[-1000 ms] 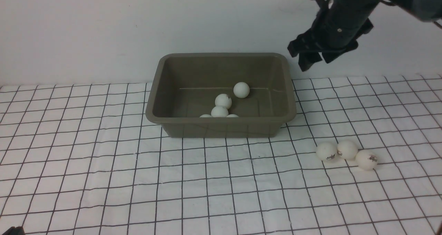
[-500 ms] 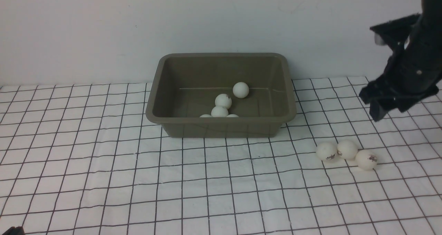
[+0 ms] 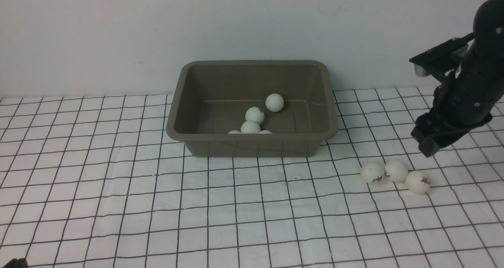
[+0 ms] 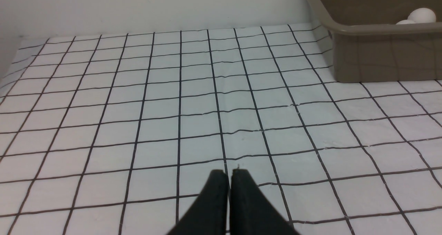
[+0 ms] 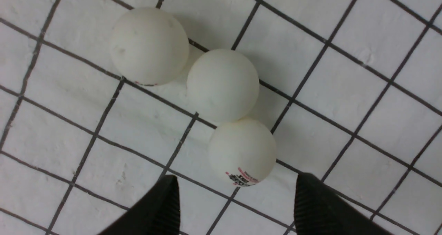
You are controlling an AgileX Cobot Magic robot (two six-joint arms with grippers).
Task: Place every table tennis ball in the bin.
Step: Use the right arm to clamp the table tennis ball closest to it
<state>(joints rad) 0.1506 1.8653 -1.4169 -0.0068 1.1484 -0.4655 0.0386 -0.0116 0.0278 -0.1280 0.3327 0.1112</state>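
White grid-lined tabletop [image 3: 118, 181] with olive bin [image 3: 252, 146] and three loose balls [image 3: 395, 170].

The right arm [image 3: 466, 97] is matte black, its tapered fingers [image 5: 321, 211] ribbed inside.

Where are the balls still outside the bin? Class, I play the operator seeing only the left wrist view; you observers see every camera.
Observer: Three table tennis balls lie touching in a row on the checked cloth, right of the bin.
Operator: What is nearest them?
Observer: The right claw hangs open close above them, touching none.
Operator: How many are binned?
Observer: Five balls show inside from the front.
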